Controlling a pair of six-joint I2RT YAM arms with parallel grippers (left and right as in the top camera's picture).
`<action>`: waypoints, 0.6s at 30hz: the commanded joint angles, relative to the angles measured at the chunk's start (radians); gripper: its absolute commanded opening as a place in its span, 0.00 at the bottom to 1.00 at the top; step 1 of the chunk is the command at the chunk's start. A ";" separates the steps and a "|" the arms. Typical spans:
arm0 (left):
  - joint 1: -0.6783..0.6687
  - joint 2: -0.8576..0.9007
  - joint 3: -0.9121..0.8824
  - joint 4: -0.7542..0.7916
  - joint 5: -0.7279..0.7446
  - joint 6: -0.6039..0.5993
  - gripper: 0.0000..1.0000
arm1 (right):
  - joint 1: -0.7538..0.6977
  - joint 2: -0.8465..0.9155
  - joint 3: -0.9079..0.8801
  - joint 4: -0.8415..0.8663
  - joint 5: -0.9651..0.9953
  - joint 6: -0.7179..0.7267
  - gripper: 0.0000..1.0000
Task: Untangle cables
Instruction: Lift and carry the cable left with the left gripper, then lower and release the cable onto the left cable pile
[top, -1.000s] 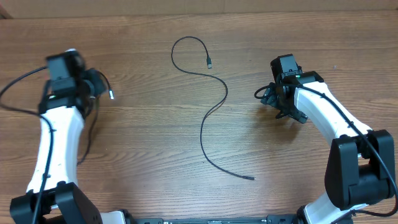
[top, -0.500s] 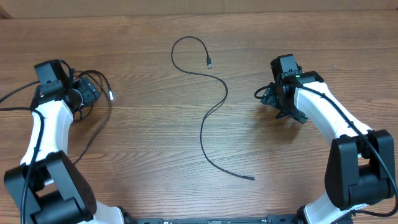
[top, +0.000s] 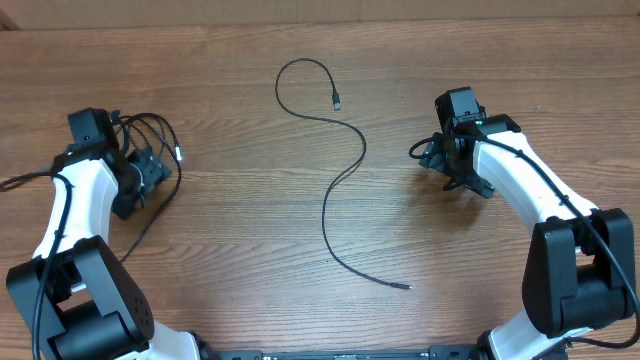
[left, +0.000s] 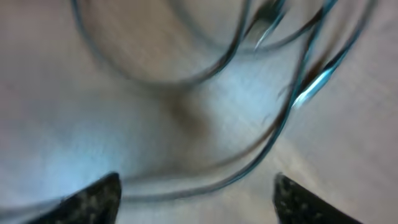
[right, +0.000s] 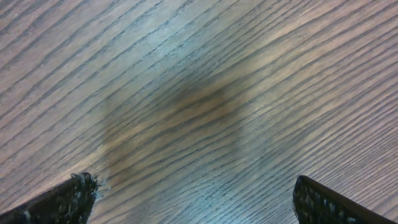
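Note:
One thin black cable lies stretched out in a long curve across the middle of the table, with a plug at its far end and another at its near end. Looped black cables with a silver-tipped plug are bunched at the left. My left gripper hovers open just in front of that bunch. In the blurred left wrist view, cable strands loop ahead and one crosses between the wide-apart fingertips of the left gripper, ungripped. My right gripper is open over bare wood, with nothing in the right gripper.
The wooden table carries only the cables and both arms. The right arm's white link reaches in from the near right corner. The left arm's own thicker black cable trails off the left edge.
My left gripper has opened and come down close to the cable bunch. The right arm and the long cable have stayed put.

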 joint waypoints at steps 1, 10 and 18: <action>0.011 0.003 0.010 -0.082 -0.099 -0.204 0.75 | 0.000 -0.015 0.014 0.002 0.017 -0.004 1.00; 0.011 0.003 -0.026 -0.205 -0.424 -0.419 0.76 | 0.000 -0.015 0.014 0.002 0.017 -0.004 1.00; 0.011 0.003 -0.178 -0.146 -0.456 -0.568 0.34 | 0.000 -0.015 0.014 0.002 0.017 -0.004 1.00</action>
